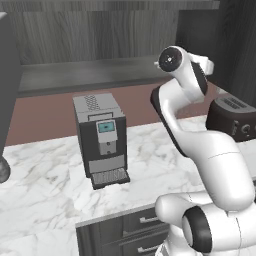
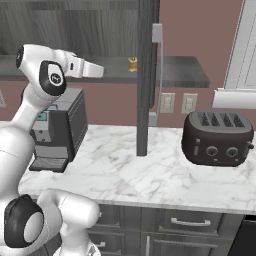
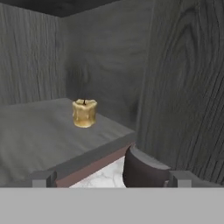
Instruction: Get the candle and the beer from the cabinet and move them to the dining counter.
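Observation:
The candle (image 3: 84, 113), a stubby pale-yellow lump with a dark wick, stands on the bottom shelf of the open dark wood-grain cabinet (image 3: 35, 127). From the right base it shows as a small yellow thing (image 2: 132, 64) on the shelf (image 2: 185, 72), just left of the cabinet door standing edge-on. My gripper (image 3: 111, 179) is open, its fingertips (image 3: 43, 178) wide apart with nothing between them. It hovers in front of the shelf edge, short of the candle. The hand (image 2: 92, 70) points right, toward the candle. The beer and the dining counter are out of view.
The open cabinet door (image 2: 147, 75) hangs right of the candle and shows as a wood-grain wall (image 3: 188, 87) beside the hand. Below on the marble worktop (image 2: 125, 170) stand a dark toaster (image 2: 217, 137) and a coffee machine (image 1: 102, 140). Drawers (image 2: 190, 222) run under the worktop.

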